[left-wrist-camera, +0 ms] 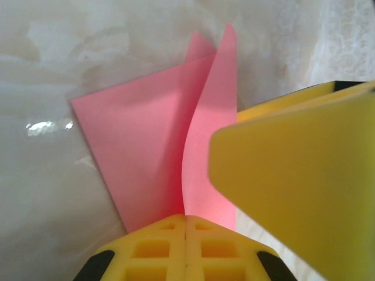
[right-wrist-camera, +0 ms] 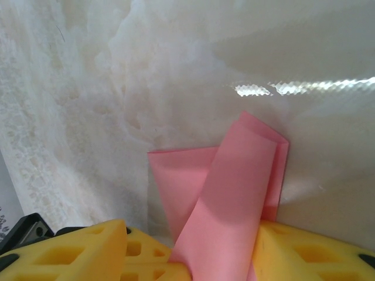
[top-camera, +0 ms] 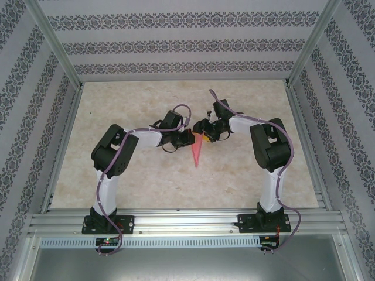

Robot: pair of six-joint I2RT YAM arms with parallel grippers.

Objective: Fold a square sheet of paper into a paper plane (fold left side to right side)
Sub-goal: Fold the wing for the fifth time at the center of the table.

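The pink-red sheet of paper [top-camera: 197, 154] lies mid-table, creased into a narrow pointed shape with its tip toward the arm bases. Both grippers meet over its wide far end. My left gripper [top-camera: 186, 138] is shut on an upright flap of the paper [left-wrist-camera: 211, 117]; its yellow fingers [left-wrist-camera: 158, 246] are pressed together at the flap's base, and the flat part [left-wrist-camera: 140, 152] rests on the table. My right gripper [top-camera: 206, 133] stands open, fingers [right-wrist-camera: 304, 252] apart, with a curved flap [right-wrist-camera: 234, 193] rising between them. The right gripper's yellow finger [left-wrist-camera: 304, 175] looms close at the right of the left wrist view.
The beige marbled tabletop [top-camera: 135, 99] is walled by patterned panels [top-camera: 35, 117] on three sides. An aluminium rail [top-camera: 187, 221] carrying both arm bases runs along the near edge. Bare table lies to the left, to the right and behind the grippers.
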